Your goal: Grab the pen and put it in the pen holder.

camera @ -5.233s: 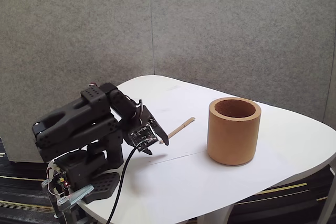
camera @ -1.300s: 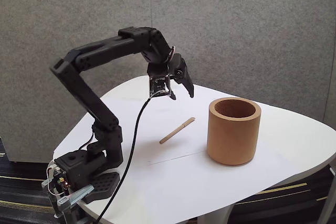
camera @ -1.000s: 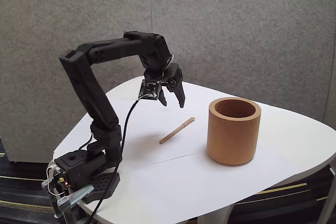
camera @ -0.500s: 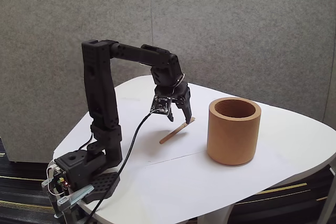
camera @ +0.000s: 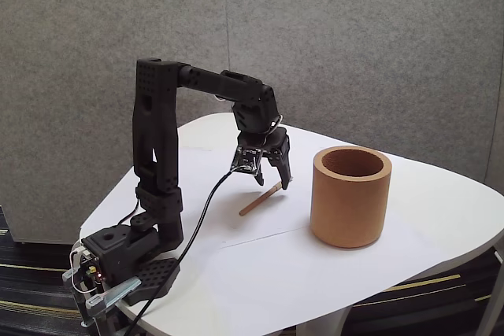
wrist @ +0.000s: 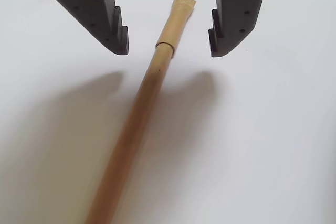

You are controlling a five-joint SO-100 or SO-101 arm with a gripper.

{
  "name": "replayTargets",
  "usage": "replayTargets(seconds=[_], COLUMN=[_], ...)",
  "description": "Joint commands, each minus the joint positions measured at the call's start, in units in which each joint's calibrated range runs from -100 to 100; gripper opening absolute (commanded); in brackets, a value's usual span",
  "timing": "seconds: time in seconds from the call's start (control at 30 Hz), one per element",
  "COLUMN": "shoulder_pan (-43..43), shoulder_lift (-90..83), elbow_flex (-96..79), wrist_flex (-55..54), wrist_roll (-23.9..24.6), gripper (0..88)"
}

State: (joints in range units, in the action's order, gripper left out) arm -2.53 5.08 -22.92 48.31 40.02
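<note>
The pen [camera: 258, 200] is a thin tan stick lying flat on the white table, left of the pen holder [camera: 350, 196], a wide tan-brown cup that stands upright. My gripper [camera: 272, 183] points down over the pen's far end, open. In the wrist view the pen [wrist: 137, 117] runs from the bottom up between the two dark fingers [wrist: 107, 19], and my gripper [wrist: 167, 49] straddles the pen's capped end without touching it.
The white table [camera: 409, 218] has a rounded edge at front and right. A black cable [camera: 189, 245] hangs from the wrist down to the arm's base [camera: 126, 261] at the table's left corner. Grey panel walls stand behind.
The arm has lowered and moved slightly right, bringing the open gripper down from above the table to the pen's far end. Pen and pen holder have not moved.
</note>
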Motion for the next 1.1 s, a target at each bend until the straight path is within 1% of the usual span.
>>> replayTargets(seconds=[0.0, 0.23, 0.47, 0.8, 0.83, 0.87, 0.93, 1.07], shoulder_pan=[-0.3, -0.3, -0.3, -0.3, -0.3, -0.3, -0.2, -0.2], shoulder_lift=[-0.2, 0.0, 5.1, 5.4, 5.4, 5.4, 5.4, 5.5], elbow_flex=[2.0, -0.9, -0.5, -0.3, -0.4, -0.4, -0.4, -0.4], wrist_flex=[-0.5, -0.6, -0.6, -0.6, -0.6, -0.6, -0.6, -0.6], wrist_roll=[0.1, 0.1, 0.2, 0.2, 0.2, 0.2, 0.2, 0.2], gripper=[21.1, 21.1, 21.1, 20.9, 19.7, 16.3, 0.6, 0.3])
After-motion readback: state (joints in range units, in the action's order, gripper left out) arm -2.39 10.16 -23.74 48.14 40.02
